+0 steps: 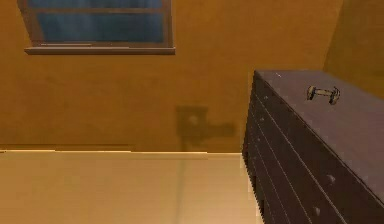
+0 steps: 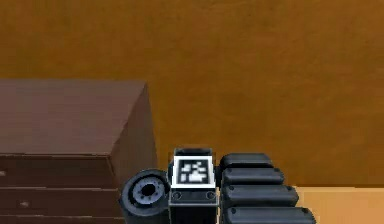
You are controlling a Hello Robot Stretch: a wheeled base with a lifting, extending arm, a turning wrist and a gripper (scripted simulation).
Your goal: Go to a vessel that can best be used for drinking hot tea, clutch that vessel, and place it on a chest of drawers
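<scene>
A dark brown chest of drawers [image 1: 310, 150] stands at the forward view's right against the orange wall. The same chest [image 2: 70, 125] takes up the arm side view's left, its flat top bare where it shows. At the arm side view's bottom edge the arm is drawn in. A white square with black marks [image 2: 193, 170] sits there, with the gripper's dark round body [image 2: 145, 197] just left of it, close to the chest's corner. Its far end cannot be made out, so I cannot tell whether it holds anything.
A small grey dumbbell [image 1: 322, 94] lies on the chest's top toward the wall. A window [image 1: 98, 25] with a pale sill sits high at the forward view's left. Pale floor [image 1: 110, 190] stretches left of the chest up to the wall.
</scene>
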